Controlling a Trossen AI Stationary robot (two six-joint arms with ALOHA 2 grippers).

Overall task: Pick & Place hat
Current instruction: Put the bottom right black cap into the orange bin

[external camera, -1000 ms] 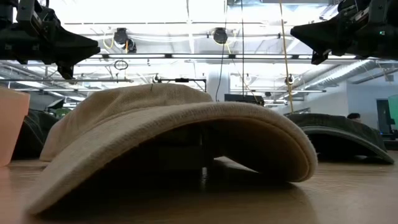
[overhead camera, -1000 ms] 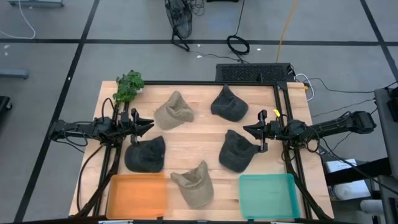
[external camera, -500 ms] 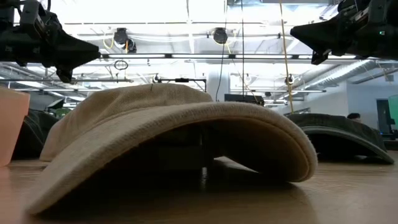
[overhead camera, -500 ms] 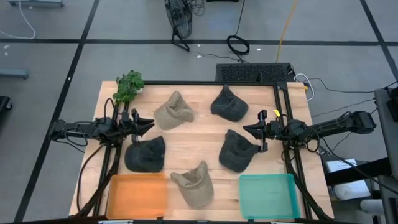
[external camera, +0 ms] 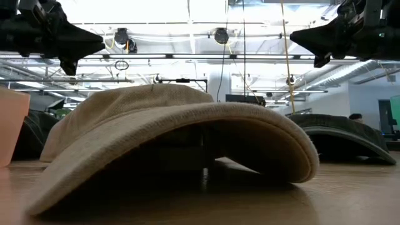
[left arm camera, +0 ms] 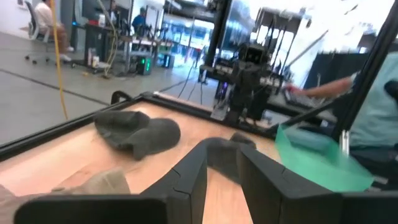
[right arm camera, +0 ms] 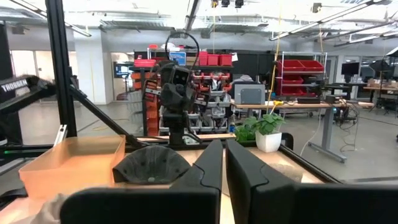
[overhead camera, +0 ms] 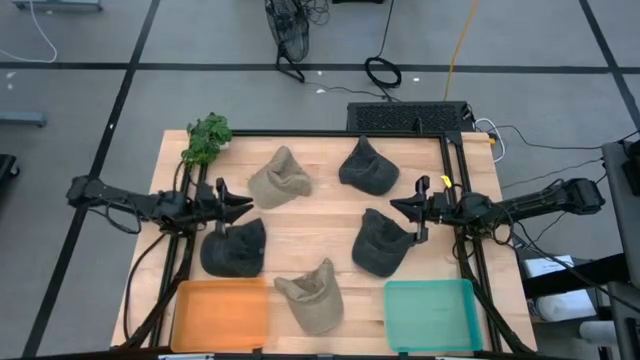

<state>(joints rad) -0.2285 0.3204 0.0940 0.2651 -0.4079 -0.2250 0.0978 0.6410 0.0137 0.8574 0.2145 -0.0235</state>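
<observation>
Several soft hats lie on the wooden table [overhead camera: 300, 225]: a tan hat [overhead camera: 280, 178] and a dark hat [overhead camera: 368, 168] at the far side, a dark hat [overhead camera: 233, 248] at the left, a dark hat [overhead camera: 382, 243] at the right, and a tan hat [overhead camera: 312, 296] near the front. The front tan hat [external camera: 175, 137] rests on its brim edge and crown rim. My left gripper [overhead camera: 248, 203] hovers level above the table, just beyond the left dark hat, open and empty [left arm camera: 222, 152]. My right gripper [overhead camera: 393, 208] hovers level above the right dark hat's far edge, shut and empty [right arm camera: 224, 146].
An orange bin [overhead camera: 220, 312] stands at the front left and a green bin [overhead camera: 432, 314] at the front right. A potted plant [overhead camera: 205, 140] sits at the far left corner. A black frame [overhead camera: 455, 180] rims the table. Bare wood lies between the hats at the middle.
My left arm has shifted a little over the table, and its gripper has kept its height, staying level with the same finger gap. The hats lie as before.
</observation>
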